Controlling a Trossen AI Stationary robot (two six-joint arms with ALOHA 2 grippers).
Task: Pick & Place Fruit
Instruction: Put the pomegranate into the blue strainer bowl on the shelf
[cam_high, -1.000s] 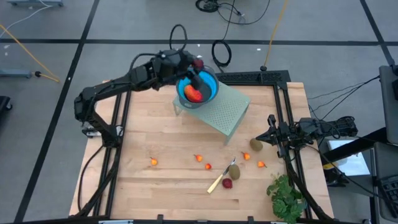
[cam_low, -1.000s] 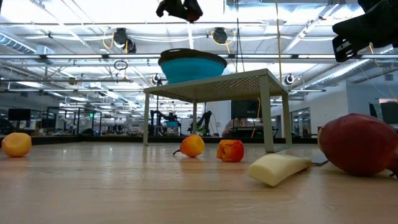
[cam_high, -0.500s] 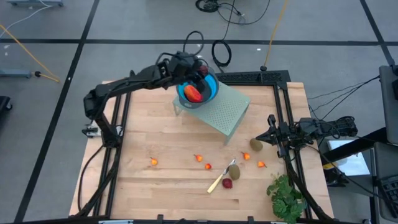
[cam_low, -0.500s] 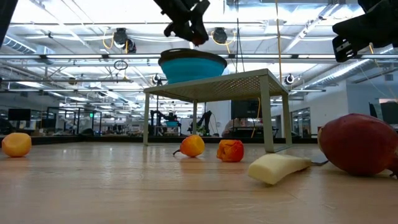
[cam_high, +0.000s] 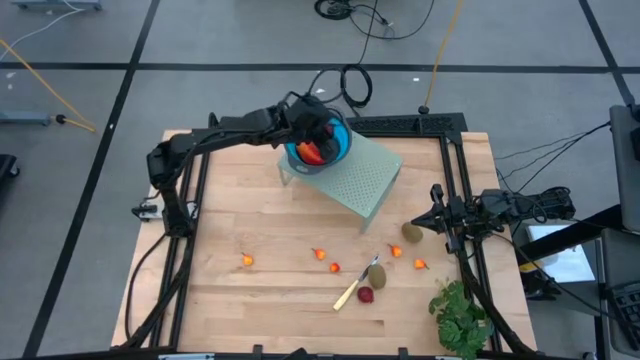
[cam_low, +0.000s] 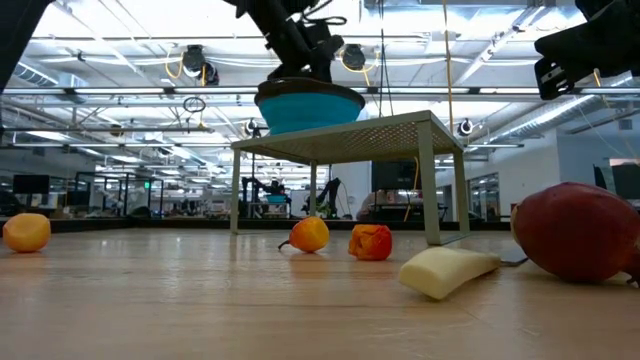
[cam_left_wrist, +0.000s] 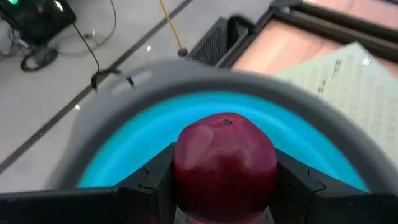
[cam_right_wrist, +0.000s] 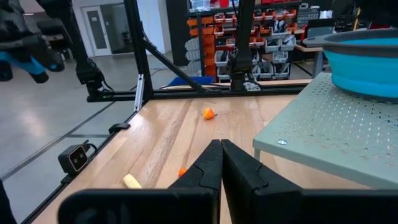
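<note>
Wrist view alone shows left claw (cam_left_wrist: 224, 186) clamping dark red ball (cam_left_wrist: 225, 163) over bowl (cam_left_wrist: 124, 146)

Bowl mouth blocked; near tabletop passable
Left end effector (cam_high: 318, 130) fills the blue bowl (cam_high: 342, 150); scattered fruit, knife (cam_high: 352, 290) dot the tabletop (cam_high: 250, 210).

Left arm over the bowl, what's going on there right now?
The left gripper is shut on a dark red ball, holding it over the blue bowl on the pale green stand. A red-orange piece already lies in the bowl. More fruit and a knife remain on the table. The right gripper waits shut at the table's right edge.
</note>
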